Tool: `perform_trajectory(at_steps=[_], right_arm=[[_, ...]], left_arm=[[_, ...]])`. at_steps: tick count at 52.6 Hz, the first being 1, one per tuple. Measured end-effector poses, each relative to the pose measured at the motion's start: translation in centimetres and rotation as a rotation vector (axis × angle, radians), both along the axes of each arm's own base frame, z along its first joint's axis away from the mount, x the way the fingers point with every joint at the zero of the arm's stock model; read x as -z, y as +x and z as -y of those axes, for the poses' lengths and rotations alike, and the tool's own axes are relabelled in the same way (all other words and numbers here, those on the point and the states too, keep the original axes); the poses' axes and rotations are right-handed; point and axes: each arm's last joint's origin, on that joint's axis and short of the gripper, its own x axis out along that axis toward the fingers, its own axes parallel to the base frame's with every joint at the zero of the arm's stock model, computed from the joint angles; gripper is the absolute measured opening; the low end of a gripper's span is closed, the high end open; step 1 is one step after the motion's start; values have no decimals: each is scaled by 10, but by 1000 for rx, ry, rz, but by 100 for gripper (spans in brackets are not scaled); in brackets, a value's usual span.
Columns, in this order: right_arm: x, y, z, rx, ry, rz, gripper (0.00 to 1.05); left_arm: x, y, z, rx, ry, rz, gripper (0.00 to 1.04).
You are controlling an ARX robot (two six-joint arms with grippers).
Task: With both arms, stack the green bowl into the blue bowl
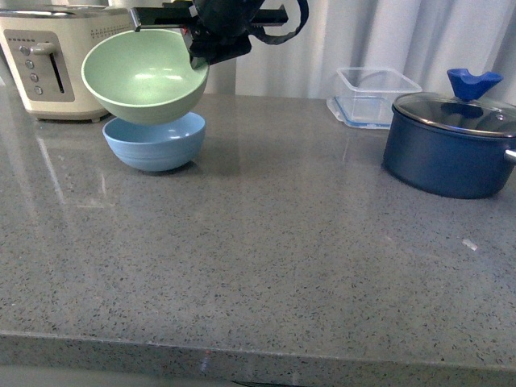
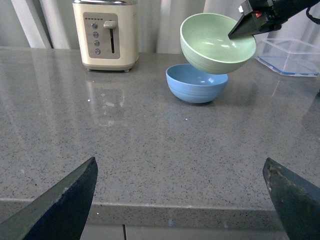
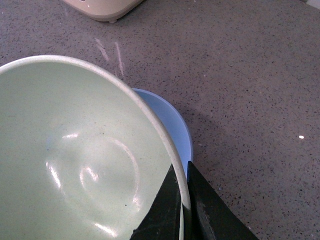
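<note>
The green bowl (image 1: 145,76) hangs tilted at the upper left of the front view. Nearest, in the lower corners of the left wrist view, the left gripper (image 2: 179,165) holds its fingers wide apart. Farther back, the blue bowl (image 1: 155,143) sits on the grey counter (image 1: 282,258) right under the green one. The right gripper (image 3: 184,210) reaches in from above and pinches the green rim, one finger inside and one outside.

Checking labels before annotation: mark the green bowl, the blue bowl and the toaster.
green bowl (image 1: 143,76): front view, on its inner surface.
blue bowl (image 1: 155,147): front view, on its outer wall.
toaster (image 1: 44,68): front view, on its front control panel.
</note>
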Motion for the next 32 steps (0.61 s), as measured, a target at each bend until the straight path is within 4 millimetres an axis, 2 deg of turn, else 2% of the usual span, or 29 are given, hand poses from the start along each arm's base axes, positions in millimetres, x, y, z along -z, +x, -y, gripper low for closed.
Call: perform_trajectory(at_steps=[19, 32], right_arm=[[22, 4, -14, -58, -7, -1, 1], [22, 5, -15, -64, -2, 11, 1]], left_arm=[[0, 0, 0, 0, 0, 0, 98], [0, 0, 0, 0, 0, 0, 98]])
